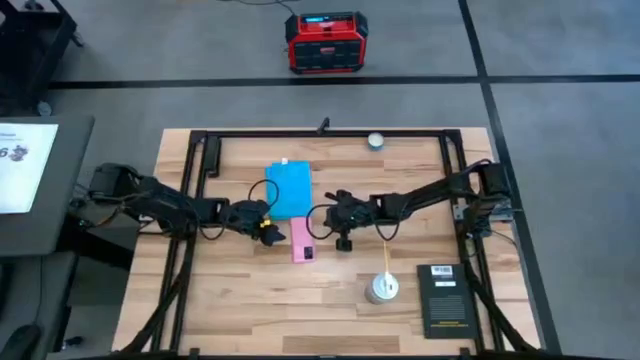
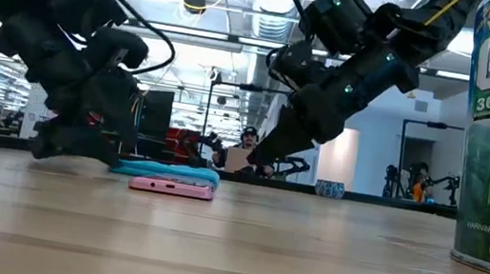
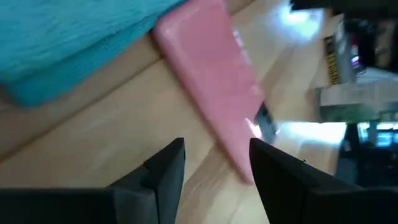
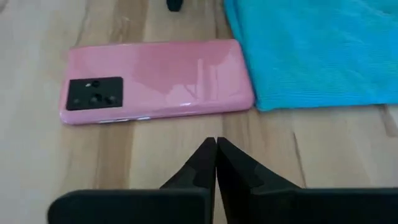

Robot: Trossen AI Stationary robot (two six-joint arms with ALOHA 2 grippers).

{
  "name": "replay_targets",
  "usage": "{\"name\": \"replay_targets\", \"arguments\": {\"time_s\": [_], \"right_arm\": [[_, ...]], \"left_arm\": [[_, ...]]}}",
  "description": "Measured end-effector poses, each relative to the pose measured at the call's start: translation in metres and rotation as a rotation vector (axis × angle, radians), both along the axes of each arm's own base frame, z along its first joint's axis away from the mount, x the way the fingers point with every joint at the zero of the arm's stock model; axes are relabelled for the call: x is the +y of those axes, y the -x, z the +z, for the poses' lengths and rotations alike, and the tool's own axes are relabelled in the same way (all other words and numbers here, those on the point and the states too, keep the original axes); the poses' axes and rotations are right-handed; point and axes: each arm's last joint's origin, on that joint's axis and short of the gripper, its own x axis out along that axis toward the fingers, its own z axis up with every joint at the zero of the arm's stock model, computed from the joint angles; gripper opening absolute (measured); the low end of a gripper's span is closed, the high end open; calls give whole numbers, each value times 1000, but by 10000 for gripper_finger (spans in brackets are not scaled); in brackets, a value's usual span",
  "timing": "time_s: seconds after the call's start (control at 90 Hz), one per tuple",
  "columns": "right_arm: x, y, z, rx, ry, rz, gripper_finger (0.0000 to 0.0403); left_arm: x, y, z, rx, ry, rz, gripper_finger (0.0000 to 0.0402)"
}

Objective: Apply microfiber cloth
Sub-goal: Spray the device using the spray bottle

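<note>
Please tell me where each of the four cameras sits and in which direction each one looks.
High: above the table, looking down; both arms, left tool, right tool.
Low: at tabletop height, looking across; both arms above the phone.
Left wrist: past its open fingers at the phone.
Right wrist: past its shut fingers.
All views share phone and microfiber cloth.

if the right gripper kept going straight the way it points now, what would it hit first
Most likely the pink phone: the right gripper, fingers shut, points at its long edge across bare wood. The microfiber cloth lies off to one side of that line.

Pink phone (image 1: 302, 241), black booklet (image 1: 446, 298), spray can (image 1: 381, 290)
</note>
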Motion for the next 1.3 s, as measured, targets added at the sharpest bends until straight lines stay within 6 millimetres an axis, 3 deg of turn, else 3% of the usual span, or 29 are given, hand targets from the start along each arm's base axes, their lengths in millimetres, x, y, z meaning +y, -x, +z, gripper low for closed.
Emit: {"name": "replay_targets", "arguments": {"time_s": [0.333,0.589,0.711,1.033,1.3], "right_arm": [[10,2,-2,20,2,16,0],[8,-12,-35,61,-75,45,0],[9,-25,-40,60,-104,70,0],[11,-39,-31,26,-120,109,0],[11,-39,-30,23,-109,119,0]], "left_arm": [[0,-2,-7,31,26,24,160],[0,-4,-5,-13,-14,-12,160],[0,-4,-5,-14,-22,-16,160],[1,-4,-6,3,-50,-7,160],[2,4,-14,128,-60,42,160]]}}
